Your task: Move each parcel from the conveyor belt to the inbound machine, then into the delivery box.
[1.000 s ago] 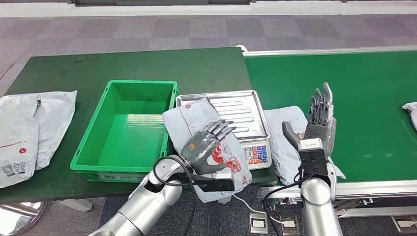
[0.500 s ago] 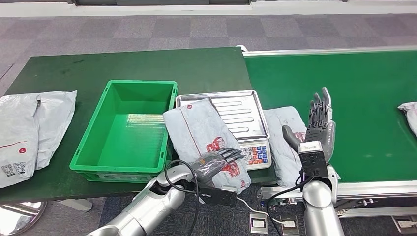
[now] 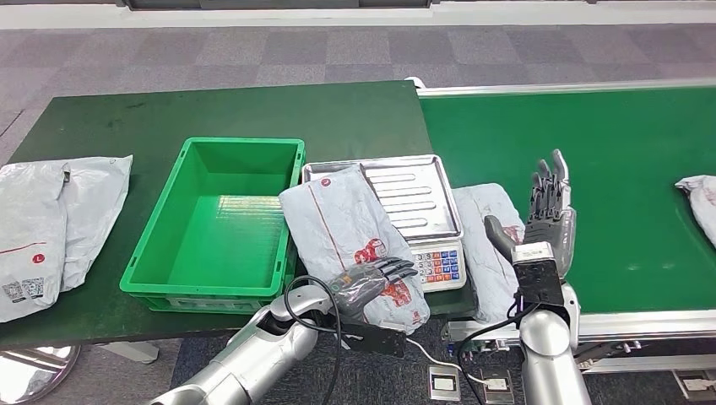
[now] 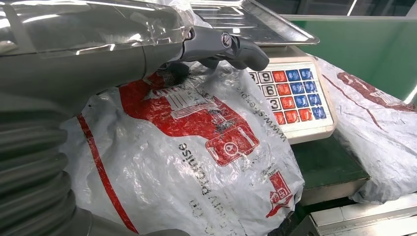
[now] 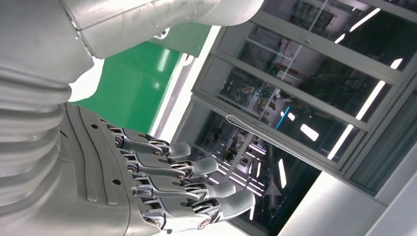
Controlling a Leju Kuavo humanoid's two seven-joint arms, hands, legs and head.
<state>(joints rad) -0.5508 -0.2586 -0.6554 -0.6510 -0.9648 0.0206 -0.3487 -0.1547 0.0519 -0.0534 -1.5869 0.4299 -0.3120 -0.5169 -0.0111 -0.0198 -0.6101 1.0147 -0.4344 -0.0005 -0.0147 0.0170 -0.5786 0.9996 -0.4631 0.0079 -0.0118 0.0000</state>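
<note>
Nearest the robot, the left hand (image 3: 369, 283) lies on the near end of a grey parcel (image 3: 350, 240) with red print, fingers stretched over the wrinkled film. The left wrist view shows the thumb (image 4: 231, 46) pressed on the plastic, but not whether anything is pinched, so I cannot tell if this hand actually holds the parcel. The parcel runs away from the hand, its far end lying on the steel pan of the inbound machine (image 3: 414, 190), its near end drooping over the table edge and partly covering the keypad (image 3: 439, 264).

Beside it, the right hand (image 3: 545, 219) is raised upright with fingers straight and apart, holding nothing. A second parcel (image 3: 485, 232) lies just to its inner side, between this hand and the scale.

Beyond and to the outer side of the left hand stands the green delivery box (image 3: 221, 218), open-topped. Far past the right hand, another parcel (image 3: 699, 196) sits on the conveyor belt (image 3: 625, 143).

The step in hand looks like the move from scale to box. To do it well, the left hand should gather enough slippery film for a firm pinch, lift the sagging end clear of the keypad, then carry it sideways over the box rim before letting go.
</note>
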